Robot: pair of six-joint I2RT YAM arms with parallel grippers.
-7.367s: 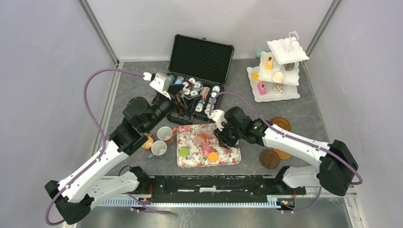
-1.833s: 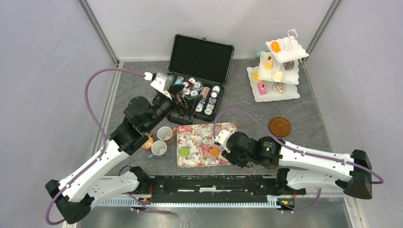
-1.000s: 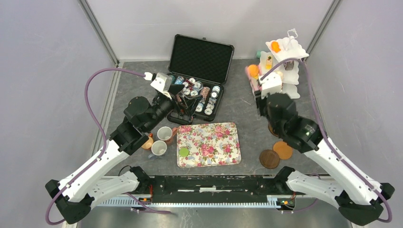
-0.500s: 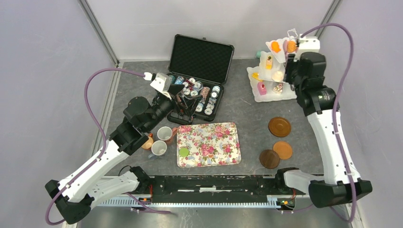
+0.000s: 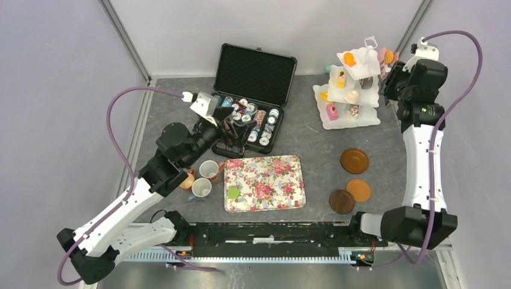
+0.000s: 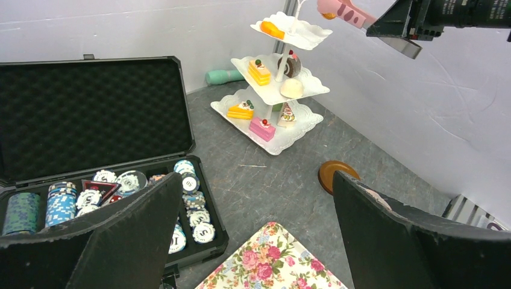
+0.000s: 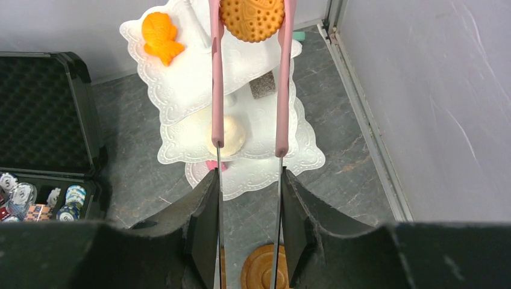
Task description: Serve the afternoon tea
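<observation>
My right gripper (image 5: 395, 71) is shut on pink tongs (image 7: 215, 90) that pinch a round orange macaron (image 7: 252, 18). It hangs high, just right of the top tier of the white three-tier stand (image 5: 369, 120). That tier (image 7: 181, 84) holds an orange cake (image 7: 158, 35); the lower tiers carry several small cakes. A green macaron (image 5: 232, 192) lies on the floral tray (image 5: 277, 180). Two mugs, white inside, and a small orange thing stand left of the tray. My left gripper (image 6: 259, 241) is open and empty above the case of poker chips.
An open black case (image 5: 256, 75) of poker chips sits at the back centre. Three brown saucers (image 5: 354, 160) lie right of the tray. The right wall and its metal frame are close beside my right arm.
My right arm has carried the orange macaron in the tongs from the tray up to the stand, now just past the top tier's right side. The left arm has not moved.
</observation>
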